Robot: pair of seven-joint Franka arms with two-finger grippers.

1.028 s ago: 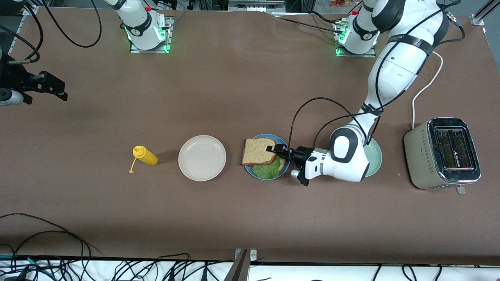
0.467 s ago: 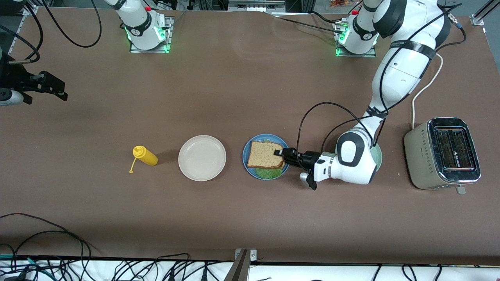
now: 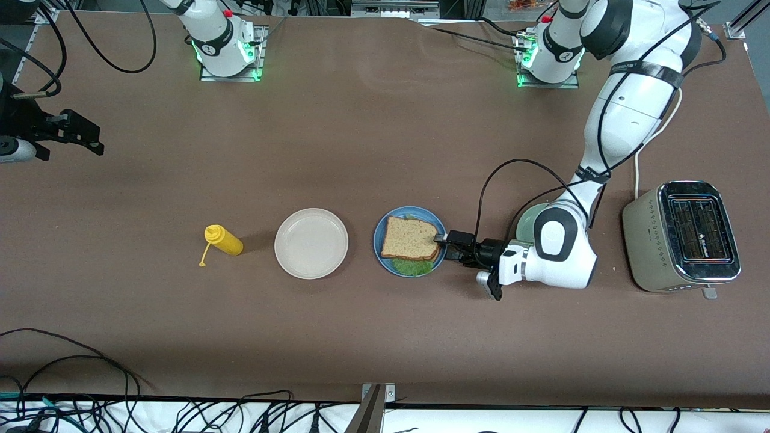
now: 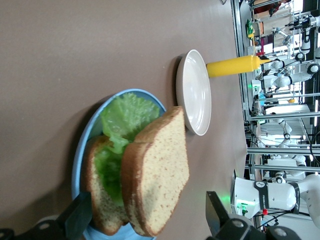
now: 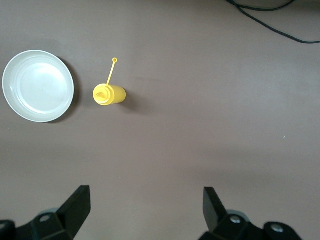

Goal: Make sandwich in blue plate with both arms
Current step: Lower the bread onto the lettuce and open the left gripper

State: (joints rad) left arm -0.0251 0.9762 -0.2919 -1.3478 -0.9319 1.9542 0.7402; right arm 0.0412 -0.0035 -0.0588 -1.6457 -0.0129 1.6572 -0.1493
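Two glossy white jointed arms, left arm [image 3: 625, 114] and right arm [image 3: 210, 27]: black joint rings, looping black cables, green-lit bases, red buttons, black two-finger grippers.

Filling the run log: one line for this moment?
left gripper: open beside sandwich | sandwich: on blue plate | right gripper: open, waiting

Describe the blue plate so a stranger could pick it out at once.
Three round plates sit in a row between the toaster and the yellow bottle. The blue plate is the middle one, and the only one holding food: the sandwich.
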